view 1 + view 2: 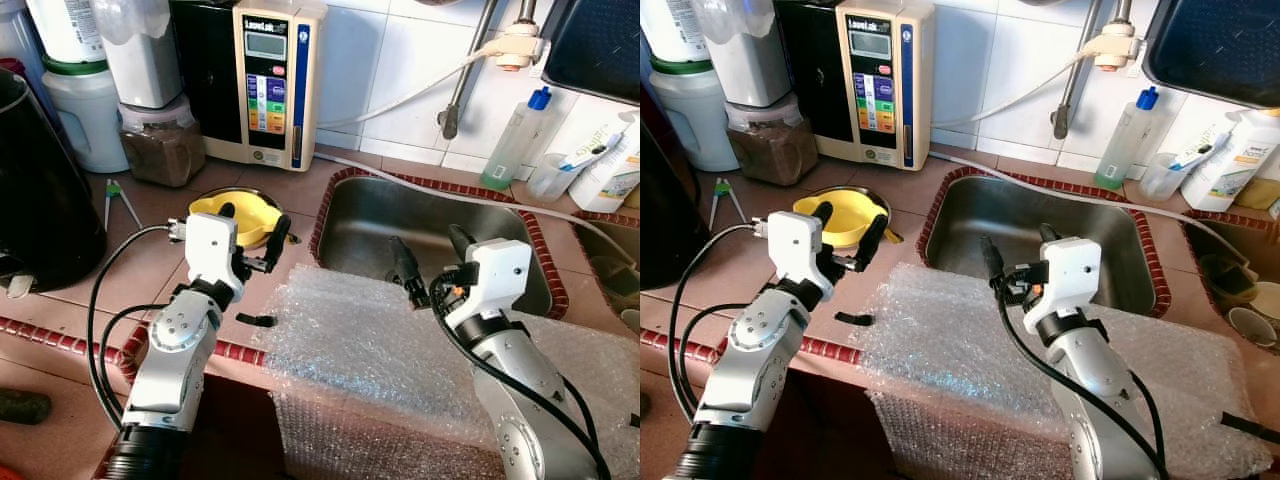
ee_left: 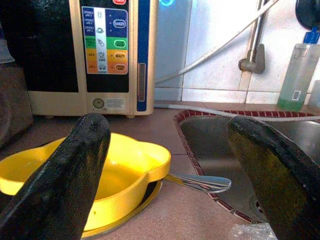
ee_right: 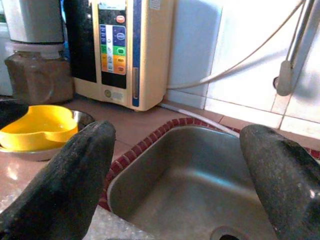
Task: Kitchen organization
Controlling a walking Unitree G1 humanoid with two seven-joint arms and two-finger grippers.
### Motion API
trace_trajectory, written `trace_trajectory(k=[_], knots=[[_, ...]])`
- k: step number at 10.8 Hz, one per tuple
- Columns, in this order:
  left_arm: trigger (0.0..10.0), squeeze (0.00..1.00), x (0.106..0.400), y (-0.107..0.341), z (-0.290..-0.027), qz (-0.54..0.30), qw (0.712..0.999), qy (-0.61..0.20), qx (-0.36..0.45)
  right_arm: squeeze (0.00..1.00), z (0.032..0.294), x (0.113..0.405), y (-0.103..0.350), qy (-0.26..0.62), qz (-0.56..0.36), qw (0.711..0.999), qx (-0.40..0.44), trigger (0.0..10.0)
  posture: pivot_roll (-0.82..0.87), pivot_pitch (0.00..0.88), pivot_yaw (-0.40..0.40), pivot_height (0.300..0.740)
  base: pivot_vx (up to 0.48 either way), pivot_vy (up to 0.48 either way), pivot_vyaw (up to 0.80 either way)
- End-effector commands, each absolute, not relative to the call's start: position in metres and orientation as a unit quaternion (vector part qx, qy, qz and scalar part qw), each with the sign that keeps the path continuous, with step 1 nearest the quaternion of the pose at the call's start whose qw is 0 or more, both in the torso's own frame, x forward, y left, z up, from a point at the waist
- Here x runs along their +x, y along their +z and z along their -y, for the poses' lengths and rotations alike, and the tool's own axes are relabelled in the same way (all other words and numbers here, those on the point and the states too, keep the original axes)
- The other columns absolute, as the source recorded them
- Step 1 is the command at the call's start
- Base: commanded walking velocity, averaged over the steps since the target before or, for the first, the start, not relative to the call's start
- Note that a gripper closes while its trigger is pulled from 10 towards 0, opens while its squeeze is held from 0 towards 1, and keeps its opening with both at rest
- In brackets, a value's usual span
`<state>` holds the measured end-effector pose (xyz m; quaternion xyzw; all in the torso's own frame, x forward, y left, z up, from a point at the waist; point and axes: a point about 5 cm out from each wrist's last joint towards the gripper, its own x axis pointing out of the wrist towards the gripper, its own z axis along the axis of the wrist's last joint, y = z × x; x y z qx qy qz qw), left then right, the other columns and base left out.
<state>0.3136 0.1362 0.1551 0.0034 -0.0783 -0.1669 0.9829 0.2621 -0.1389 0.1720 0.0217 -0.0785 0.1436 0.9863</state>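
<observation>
A sink (image 1: 440, 235) is sitting recessed in the surface (image 1: 290, 185), with a bowl (image 1: 235, 215) lying to its left and a sheet of bubble wrap (image 1: 370, 340) spreading before it. A water machine (image 1: 265, 80) is standing behind the bowl against the wall, and bottles (image 1: 515, 140) are standing behind the sink to the right.

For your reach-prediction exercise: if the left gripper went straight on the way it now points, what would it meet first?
Probably the yellow dish. The left gripper, fingers open, hovers just above it, aimed toward the back wall. If it passes over the dish, the water ionizer comes next; depth is hard to judge.
</observation>
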Motion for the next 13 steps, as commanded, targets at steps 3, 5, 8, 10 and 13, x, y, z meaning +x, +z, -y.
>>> trace_trajectory(k=[3,5,8,10,13], knots=[[10.0,0.00,0.3125,0.1575,-0.1324,0.080,0.980,-0.183,0.002,0.00,0.1424,0.2605,0.1775,0.142,0.093,0.985,0.023,10.0,0.11,0.000,-0.073,0.740,0.082,0.000,0.00],[10.0,0.00,0.3117,0.1574,-0.1308,0.081,0.979,-0.188,0.000,0.00,0.1420,0.2606,0.1771,0.145,0.093,0.985,0.020,10.0,0.11,0.000,-0.075,0.740,0.291,0.000,0.00],[10.0,0.00,0.3112,0.1567,-0.1311,0.079,0.978,-0.191,0.001,0.00,0.1420,0.2609,0.1759,0.145,0.091,0.985,0.019,10.0,0.11,0.000,-0.075,0.740,0.301,0.000,0.00],[10.0,0.00,0.3112,0.1565,-0.1312,0.078,0.978,-0.193,0.002,0.00,0.1419,0.2611,0.1754,0.146,0.091,0.985,0.016,10.0,0.11,0.000,-0.074,0.740,0.298,0.000,0.00],[10.0,0.00,0.3105,0.1566,-0.1311,0.078,0.978,-0.194,0.001,0.00,0.1435,0.2611,0.1743,0.144,0.089,0.985,0.013,10.0,0.11,0.000,-0.073,0.740,0.000,0.000,0.00]])
